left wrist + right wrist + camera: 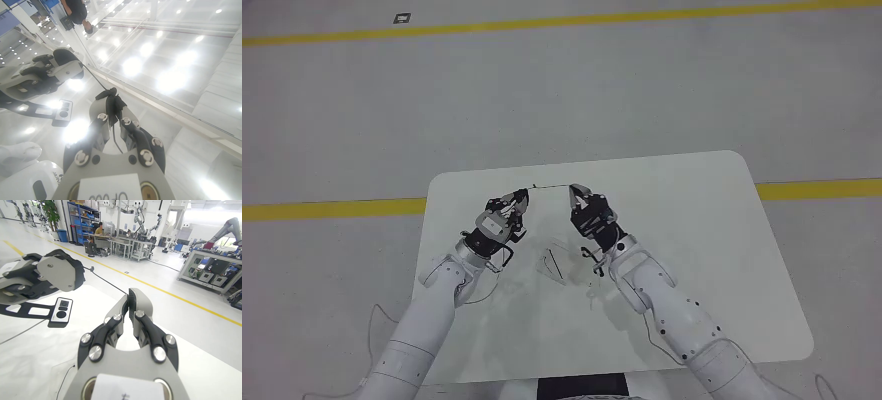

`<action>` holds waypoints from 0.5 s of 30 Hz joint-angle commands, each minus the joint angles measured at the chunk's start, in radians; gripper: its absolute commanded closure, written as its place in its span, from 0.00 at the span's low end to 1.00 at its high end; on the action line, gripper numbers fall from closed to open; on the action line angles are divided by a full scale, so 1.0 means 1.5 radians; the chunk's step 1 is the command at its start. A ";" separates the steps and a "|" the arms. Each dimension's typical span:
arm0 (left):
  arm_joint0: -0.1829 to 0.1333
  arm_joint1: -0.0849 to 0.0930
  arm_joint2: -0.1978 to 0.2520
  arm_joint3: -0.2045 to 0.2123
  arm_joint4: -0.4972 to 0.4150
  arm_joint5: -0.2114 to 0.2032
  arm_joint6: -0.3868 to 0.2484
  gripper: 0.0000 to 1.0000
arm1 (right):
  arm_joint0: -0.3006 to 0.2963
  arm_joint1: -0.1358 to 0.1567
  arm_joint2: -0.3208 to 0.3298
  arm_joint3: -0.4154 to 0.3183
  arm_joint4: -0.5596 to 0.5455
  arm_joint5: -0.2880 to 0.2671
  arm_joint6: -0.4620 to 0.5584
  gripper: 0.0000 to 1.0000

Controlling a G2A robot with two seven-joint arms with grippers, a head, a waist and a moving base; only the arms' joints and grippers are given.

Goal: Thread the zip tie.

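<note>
A thin black zip tie (550, 187) is stretched in the air between my two grippers, above the far part of the white table (692, 220). My left gripper (113, 94) is shut on one end of the zip tie (94, 76), and a tail of it runs back between the fingers toward the wrist. My right gripper (128, 296) is shut on the other end. In the right wrist view the zip tie's (107, 282) small square head (92, 268) sits just outside the left gripper (80, 269). In the top view the left gripper (522, 197) and right gripper (574, 192) are a short span apart.
A clear plastic bag (556, 262) lies on the table between the two forearms, with a loose thin black tie (65, 377) on it. The table's far edge (592, 162) is just beyond the grippers. Bare tabletop extends to the right.
</note>
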 commanded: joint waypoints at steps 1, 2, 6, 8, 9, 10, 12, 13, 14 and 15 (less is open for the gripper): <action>0.000 0.000 0.000 0.000 0.000 0.000 0.000 1.00 | -0.002 0.000 0.003 -0.002 -0.001 0.000 0.000 1.00; 0.000 0.000 0.000 0.000 0.000 0.000 0.000 1.00 | -0.003 0.000 0.004 -0.003 -0.001 -0.001 -0.001 1.00; 0.000 0.000 0.000 0.000 0.000 0.000 0.000 1.00 | -0.006 0.000 0.009 -0.007 -0.004 -0.001 -0.003 1.00; 0.000 0.000 0.000 0.000 0.000 0.000 0.000 1.00 | -0.008 0.000 0.011 -0.009 -0.006 -0.002 -0.003 1.00; 0.000 0.000 0.000 0.000 0.000 0.000 0.000 1.00 | -0.009 0.000 0.012 -0.009 -0.006 -0.002 -0.003 1.00; 0.000 0.000 0.000 0.000 0.000 0.000 0.000 1.00 | -0.009 0.000 0.013 -0.010 -0.007 -0.002 -0.003 1.00; 0.000 0.000 0.000 0.000 0.000 0.000 0.000 1.00 | -0.011 0.000 0.015 -0.011 -0.008 -0.003 -0.003 1.00; 0.000 0.000 0.000 0.000 0.000 0.000 0.000 1.00 | -0.011 0.000 0.015 -0.011 -0.008 -0.003 -0.003 1.00; 0.000 0.000 0.000 0.000 0.000 0.000 0.000 1.00 | -0.012 0.000 0.016 -0.012 -0.008 -0.003 -0.004 1.00; 0.000 0.000 0.000 0.000 0.000 0.000 0.000 1.00 | -0.013 0.000 0.017 -0.012 -0.009 -0.003 -0.004 1.00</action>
